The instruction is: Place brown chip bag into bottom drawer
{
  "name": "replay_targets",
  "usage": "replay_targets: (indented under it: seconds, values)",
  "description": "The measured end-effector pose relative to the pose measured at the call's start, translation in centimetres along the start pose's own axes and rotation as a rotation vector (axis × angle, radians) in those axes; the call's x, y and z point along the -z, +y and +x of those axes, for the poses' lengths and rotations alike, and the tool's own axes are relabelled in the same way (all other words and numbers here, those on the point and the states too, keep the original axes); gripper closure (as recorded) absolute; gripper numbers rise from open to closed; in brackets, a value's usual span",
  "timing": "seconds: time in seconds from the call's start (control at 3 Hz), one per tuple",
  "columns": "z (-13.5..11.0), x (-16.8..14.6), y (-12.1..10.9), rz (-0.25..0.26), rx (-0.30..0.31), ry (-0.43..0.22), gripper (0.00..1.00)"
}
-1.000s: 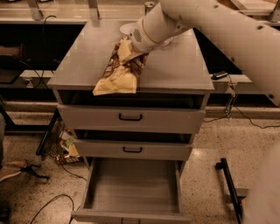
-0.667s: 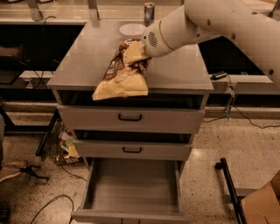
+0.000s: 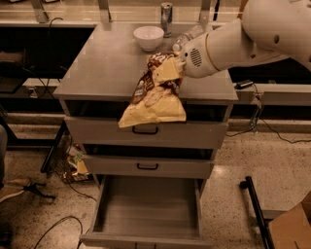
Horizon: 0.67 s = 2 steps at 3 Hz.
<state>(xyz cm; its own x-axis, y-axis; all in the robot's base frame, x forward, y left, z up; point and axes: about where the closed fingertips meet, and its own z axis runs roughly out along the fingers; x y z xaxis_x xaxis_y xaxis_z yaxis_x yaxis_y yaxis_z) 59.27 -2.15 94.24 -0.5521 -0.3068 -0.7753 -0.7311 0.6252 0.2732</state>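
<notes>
Cabinet top (image 3: 97, 63): a grey slab, with a white bowl (image 3: 148, 37) and a can (image 3: 166, 12) standing toward its 12 o'clock edge.
Bag (image 3: 154, 99): brown and tan, hanging past the top's front edge. Its lower end drapes in front of the top drawer (image 3: 97, 133); whether it touches the face cannot be told.
Bottom drawer (image 3: 146, 214): pulled out, at 6 o'clock of the bag, with the middle drawer (image 3: 107, 166) between them.
Gripper (image 3: 167, 72): over the top's front edge, fingers closed on the bag's upper end and holding nothing else.
Arm (image 3: 252, 34): white, reaching in from 3 o'clock.
Step in hand: apparently the carry out from the cabinet and down to the open drawer.
Doing it well: bring the wrist toward 6 o'clock until the bag hangs clear of both upper fronts, and only then descend. Keep the pinch firm, since the foil looks slippery. Lower until the bag's tail rests on the drawer floor, lay the length along it, then release.
Risk: the dangling tail may catch the top drawer's handle (image 3: 146, 130) or fold over the bottom drawer's front lip.
</notes>
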Motion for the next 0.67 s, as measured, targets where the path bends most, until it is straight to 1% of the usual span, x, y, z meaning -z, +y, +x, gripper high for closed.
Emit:
replay_targets:
  seconds: [0.33, 0.67]
  values:
    - [2.8, 0.8, 1.7, -0.067, 0.0, 0.025, 1.0]
    - [9.2, 1.3, 5.0, -0.141, -0.018, 0.131, 1.0]
